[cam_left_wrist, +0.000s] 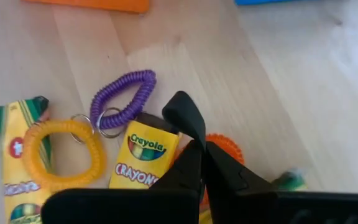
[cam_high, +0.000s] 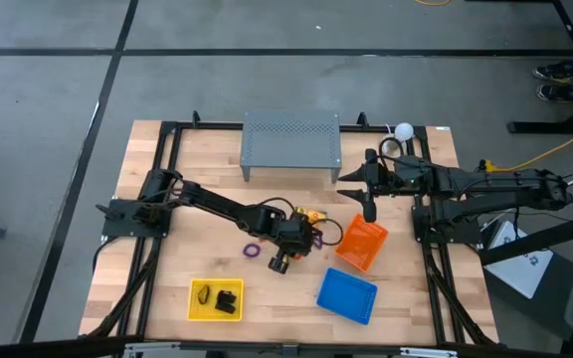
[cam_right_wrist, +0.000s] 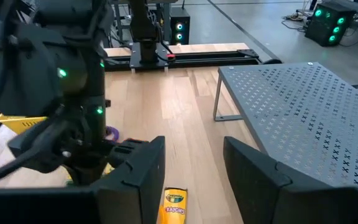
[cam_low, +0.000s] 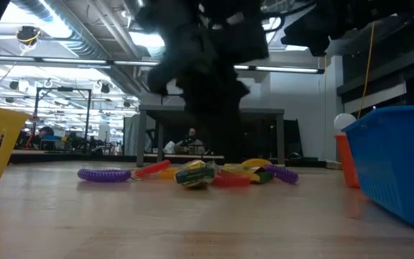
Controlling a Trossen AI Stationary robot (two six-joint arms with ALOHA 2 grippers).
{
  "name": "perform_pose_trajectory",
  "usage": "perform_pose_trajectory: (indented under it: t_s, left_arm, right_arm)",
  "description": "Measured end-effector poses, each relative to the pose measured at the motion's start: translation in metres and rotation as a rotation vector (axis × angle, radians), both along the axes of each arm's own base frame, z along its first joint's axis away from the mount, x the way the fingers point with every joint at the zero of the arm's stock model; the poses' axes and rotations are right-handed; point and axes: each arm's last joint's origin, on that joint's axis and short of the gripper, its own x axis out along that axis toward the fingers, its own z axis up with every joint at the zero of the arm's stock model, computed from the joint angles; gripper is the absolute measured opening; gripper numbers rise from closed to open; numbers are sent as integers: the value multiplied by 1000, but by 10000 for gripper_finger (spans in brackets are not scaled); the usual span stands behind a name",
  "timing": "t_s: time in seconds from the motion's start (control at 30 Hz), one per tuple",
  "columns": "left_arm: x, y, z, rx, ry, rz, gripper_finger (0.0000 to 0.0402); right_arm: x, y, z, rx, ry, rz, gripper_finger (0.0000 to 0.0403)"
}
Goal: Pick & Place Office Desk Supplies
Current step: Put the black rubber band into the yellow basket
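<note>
At frame centre we see the left gripper [cam_high: 280, 263] closed on a small black item above the supplies [cam_high: 304, 221] heaped on the counter [cam_high: 167, 259]. The right gripper [cam_high: 370, 211], open, hovers right of centre.

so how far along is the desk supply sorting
Early. The yellow plastic basket already holds two dark items. The left end effector is down over the pile, closed beside a yellow Crayola crayon packet, gripping a small black item. Purple coil loop, orange coil loop and others remain on the table.
</note>
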Motion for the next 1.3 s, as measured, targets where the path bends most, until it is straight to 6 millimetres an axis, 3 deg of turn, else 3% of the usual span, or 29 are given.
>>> perform_pose_trajectory:
  t_s: [0.3,0.47,0.6,0.8,1.03,1.3]
  left_arm:
    - [-22,-40,25,-91,137,-49,4]
    - [-53,-64,37,-120,131,-4,4]
    - [-84,-79,57,-118,16,65,4]
    - [-133,-85,75,-142,-169,173,4]
    - [-169,-96,54,-204,-227,258,4]
    - [-184,-122,42,-286,-203,244,4]
  right_arm:
    - [0,1,0,-18,-1,60,165]
    - [-2,2,5,-36,-38,76,165]
    - [-7,4,13,-46,-96,129,165]
    - [-32,11,25,-62,-282,200,165]
    - [-72,11,-5,-48,-458,141,165]
    - [-84,10,-26,-70,-445,113,165]
